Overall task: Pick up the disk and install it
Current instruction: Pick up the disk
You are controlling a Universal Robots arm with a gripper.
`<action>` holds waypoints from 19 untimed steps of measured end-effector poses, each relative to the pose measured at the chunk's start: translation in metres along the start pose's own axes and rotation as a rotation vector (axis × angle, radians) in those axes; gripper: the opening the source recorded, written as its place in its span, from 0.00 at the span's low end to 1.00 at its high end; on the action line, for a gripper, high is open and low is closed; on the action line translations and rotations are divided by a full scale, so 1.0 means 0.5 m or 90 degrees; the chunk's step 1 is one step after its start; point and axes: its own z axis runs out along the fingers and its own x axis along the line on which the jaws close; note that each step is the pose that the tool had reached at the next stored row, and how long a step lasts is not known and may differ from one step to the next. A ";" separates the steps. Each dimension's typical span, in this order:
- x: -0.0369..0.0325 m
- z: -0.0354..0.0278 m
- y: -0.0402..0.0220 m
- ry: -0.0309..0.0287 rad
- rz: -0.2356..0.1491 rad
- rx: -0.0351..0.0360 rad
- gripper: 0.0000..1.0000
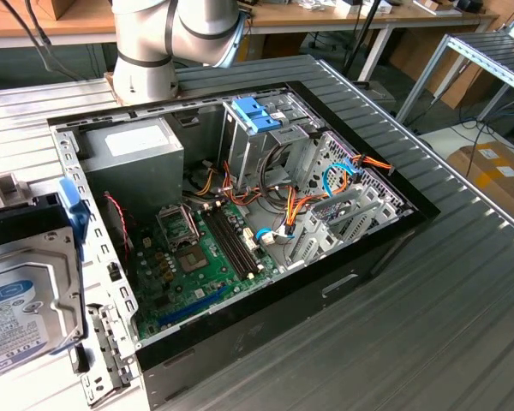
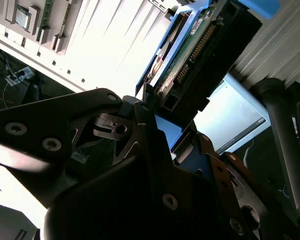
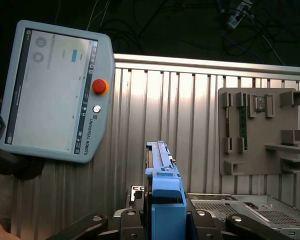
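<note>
The disk (image 1: 21,300), a silver-grey metal drive with a white-and-blue label and blue side rails, hangs at the exterior view's left, outside the open computer case (image 1: 308,300). In the first wrist view its blue rail (image 3: 164,192) stands edge-on between the black fingers of my gripper (image 3: 165,222). In the second wrist view the disk (image 2: 200,50) shows its connector edge and sticks out of the gripper (image 2: 155,117), which is shut on it. The dark gripper body (image 1: 26,218) sits over the disk's upper edge.
Inside the case lie a green motherboard (image 1: 197,257), a grey power-supply box (image 1: 133,150), orange cable bundles and a drive cage with a light-blue latch (image 1: 257,111). The arm's base (image 1: 154,51) stands behind the case. A teach pendant (image 3: 55,90) and a grey parts holder (image 3: 260,130) lie on the ribbed table.
</note>
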 end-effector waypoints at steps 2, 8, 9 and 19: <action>0.000 0.001 0.000 0.0000 0.000 0.0000 0.37; 0.000 0.003 0.000 0.0000 0.000 0.0000 0.37; 0.000 0.004 0.000 0.0000 0.000 0.0000 0.37; 0.000 0.008 0.000 0.0000 0.000 0.0000 0.37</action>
